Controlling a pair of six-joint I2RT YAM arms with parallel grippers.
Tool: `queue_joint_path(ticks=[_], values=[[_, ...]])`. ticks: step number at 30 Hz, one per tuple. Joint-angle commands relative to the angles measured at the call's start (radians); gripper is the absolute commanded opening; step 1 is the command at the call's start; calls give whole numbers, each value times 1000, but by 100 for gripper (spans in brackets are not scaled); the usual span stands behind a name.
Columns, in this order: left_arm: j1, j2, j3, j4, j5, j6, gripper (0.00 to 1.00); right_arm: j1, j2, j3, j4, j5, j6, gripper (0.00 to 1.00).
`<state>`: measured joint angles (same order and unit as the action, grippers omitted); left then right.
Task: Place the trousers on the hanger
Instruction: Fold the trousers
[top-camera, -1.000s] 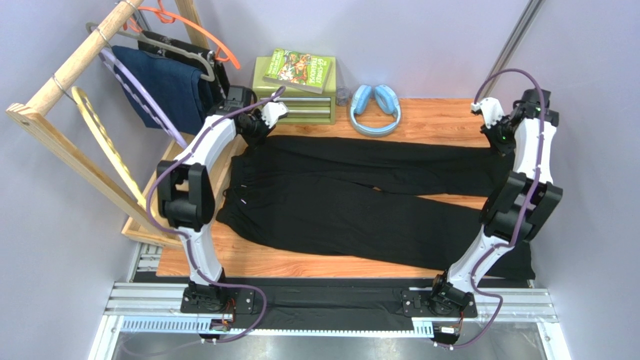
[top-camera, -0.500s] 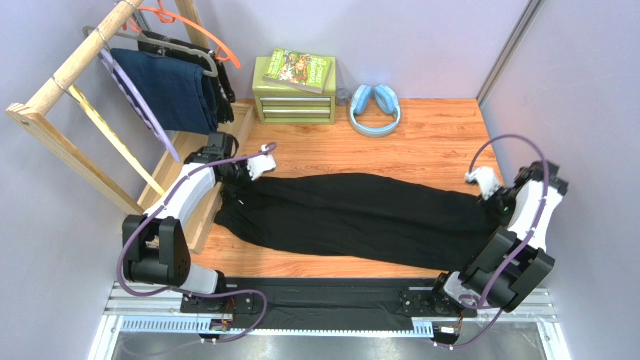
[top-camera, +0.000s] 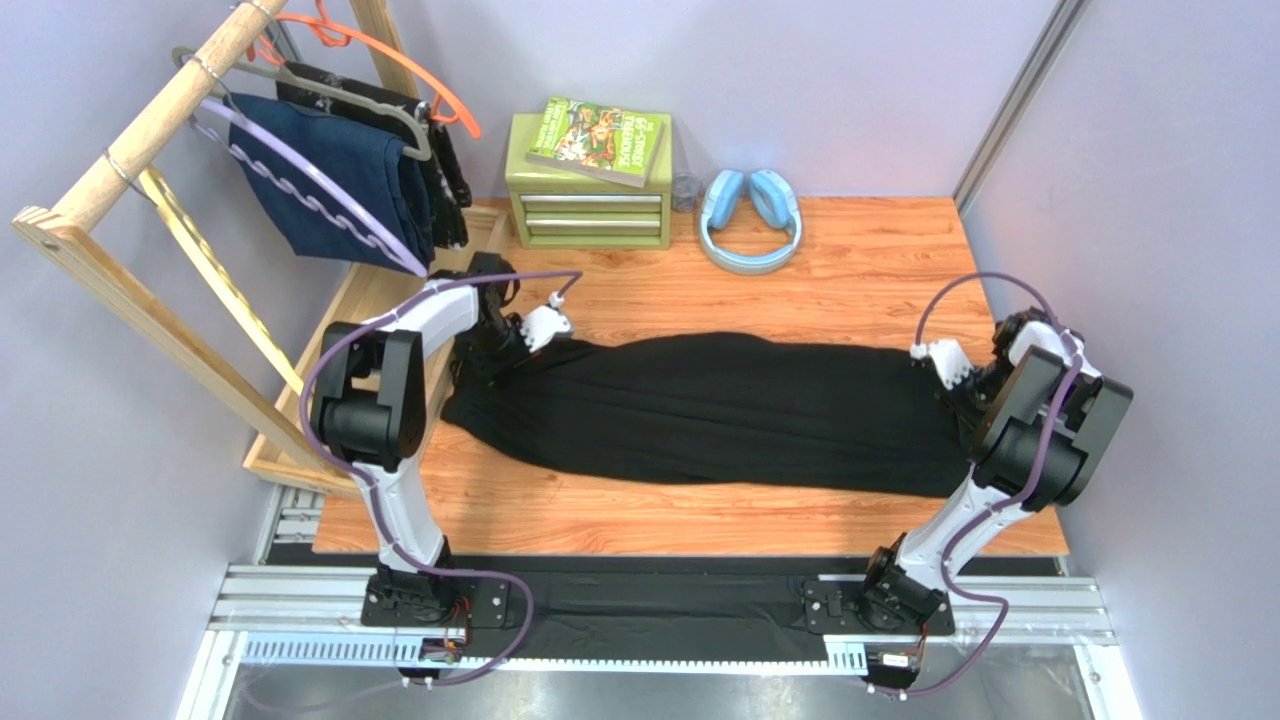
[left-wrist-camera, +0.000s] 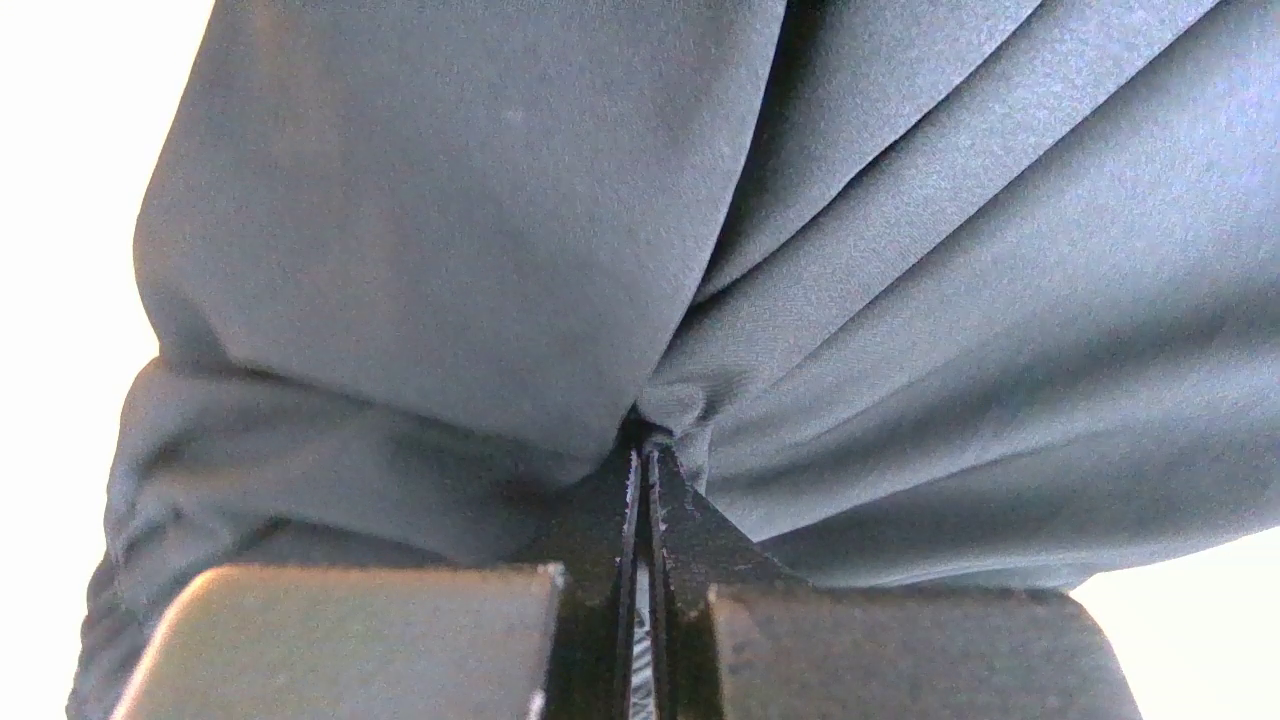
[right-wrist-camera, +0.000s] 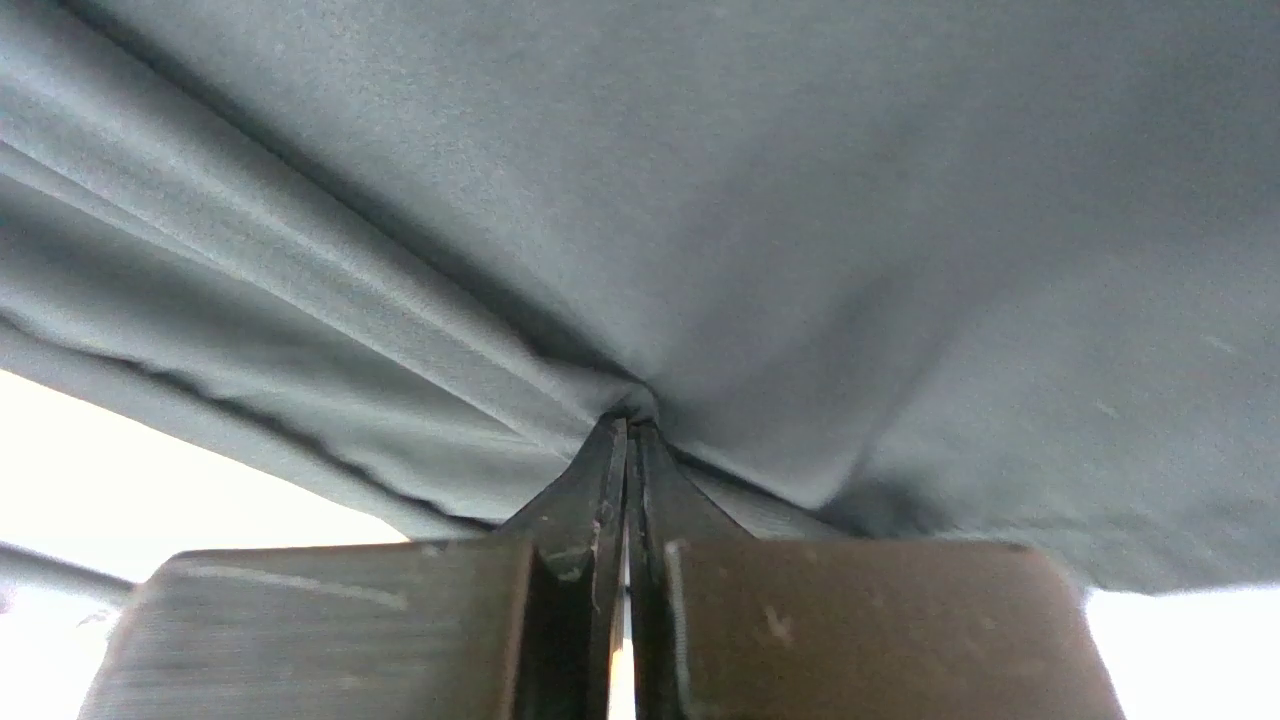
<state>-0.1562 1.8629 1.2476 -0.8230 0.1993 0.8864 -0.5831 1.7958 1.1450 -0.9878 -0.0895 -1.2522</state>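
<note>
The black trousers lie folded lengthwise in a long band across the wooden table. My left gripper is at their left end, shut on a pinch of the cloth. My right gripper is at their right end, likewise shut on a bunched fold. Both wrist views are filled with stretched, creased black fabric. The lavender hanger hangs slanted on the wooden rack at the back left, in front of a navy garment, apart from both grippers.
An orange hanger and a grey hanger also hang on the rack. A green drawer box with a book on top and blue headphones stand at the table's far edge. Walls close in on both sides.
Both grippers, still shut on the cloth, carried the far edge toward the near side, so the spread trousers are now folded into a narrower band. The lavender hanger swung on the rack.
</note>
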Motion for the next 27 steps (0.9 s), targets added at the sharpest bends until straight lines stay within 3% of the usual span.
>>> queue_joint_path(ticks=[1, 10, 17, 20, 27], values=[[4, 44, 156, -28, -43, -61, 0, 23, 8, 158, 26, -19, 53, 0], [4, -51, 280, -130, 49, -64, 0, 8, -44, 320, -80, -50, -13, 0], [3, -204, 208, -174, 143, -2, 0, -105, -81, 410, -133, -73, -149, 0], [-3, -237, 119, -180, 132, 38, 0, -152, -116, 354, -144, -64, -211, 0], [-5, -196, -80, -131, 31, 85, 0, -158, -181, -25, 49, 20, -318, 0]])
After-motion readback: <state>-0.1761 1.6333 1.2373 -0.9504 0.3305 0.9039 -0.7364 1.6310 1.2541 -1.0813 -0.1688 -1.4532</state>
